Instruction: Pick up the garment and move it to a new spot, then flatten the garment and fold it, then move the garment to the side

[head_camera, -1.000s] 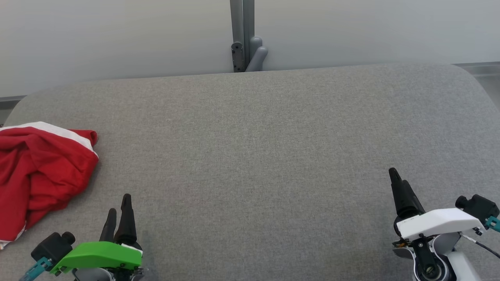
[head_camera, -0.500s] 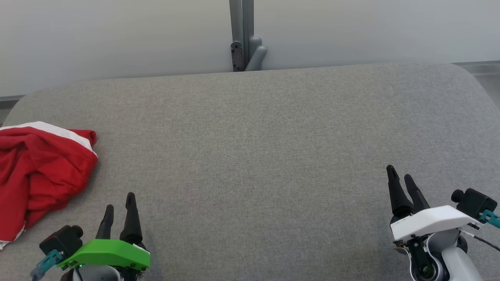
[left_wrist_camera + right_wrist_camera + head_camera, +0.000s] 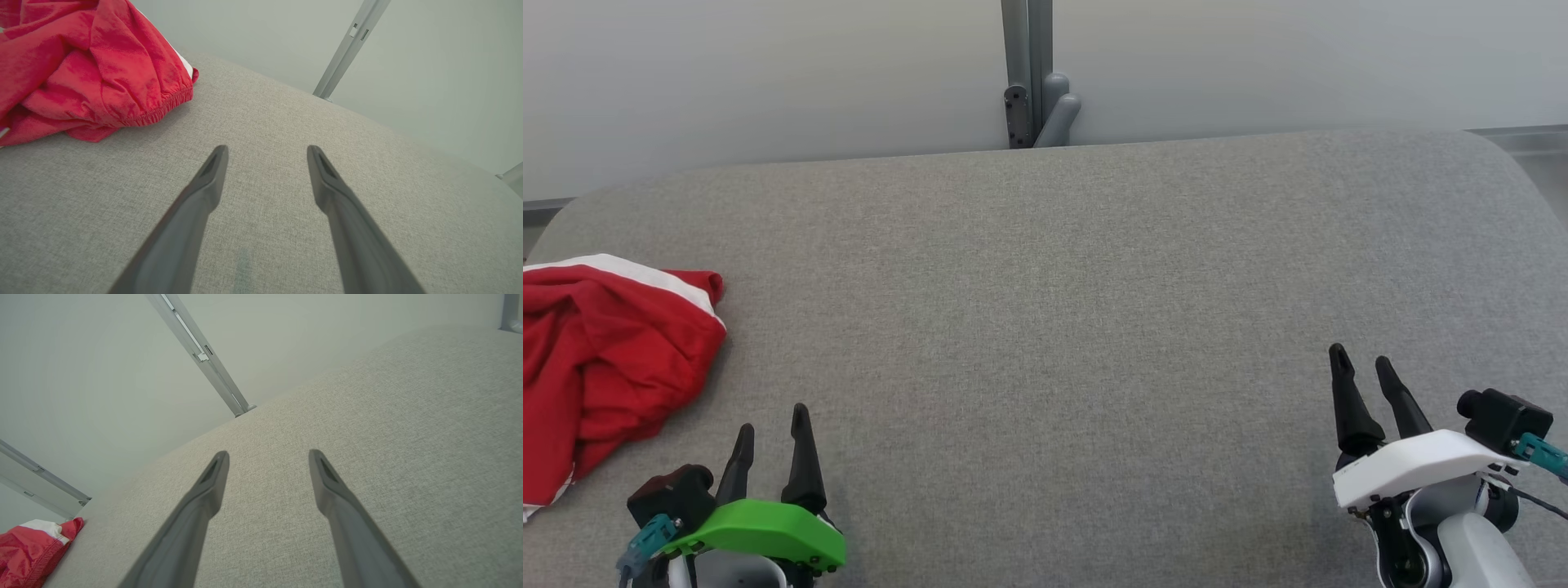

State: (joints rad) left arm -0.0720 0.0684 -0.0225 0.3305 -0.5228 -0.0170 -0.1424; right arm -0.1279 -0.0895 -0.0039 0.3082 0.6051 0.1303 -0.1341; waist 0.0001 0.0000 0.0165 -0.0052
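Bright, even, diffuse light; no glare. Shadows are soft and faint, with a thin one along the garment (image 3: 605,351) edge on the grey surface (image 3: 1045,327). Head view is sharp. Wrist views have wide-angle distortion: the post (image 3: 204,359) leans and the surface edge bows. Fingers (image 3: 192,212) near the lens are slightly soft.

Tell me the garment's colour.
The garment is red with a white band; left wrist view shows it best.

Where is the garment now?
The garment lies crumpled at the left edge of the grey surface in the head view, just ahead and left of the left gripper, apart from it.
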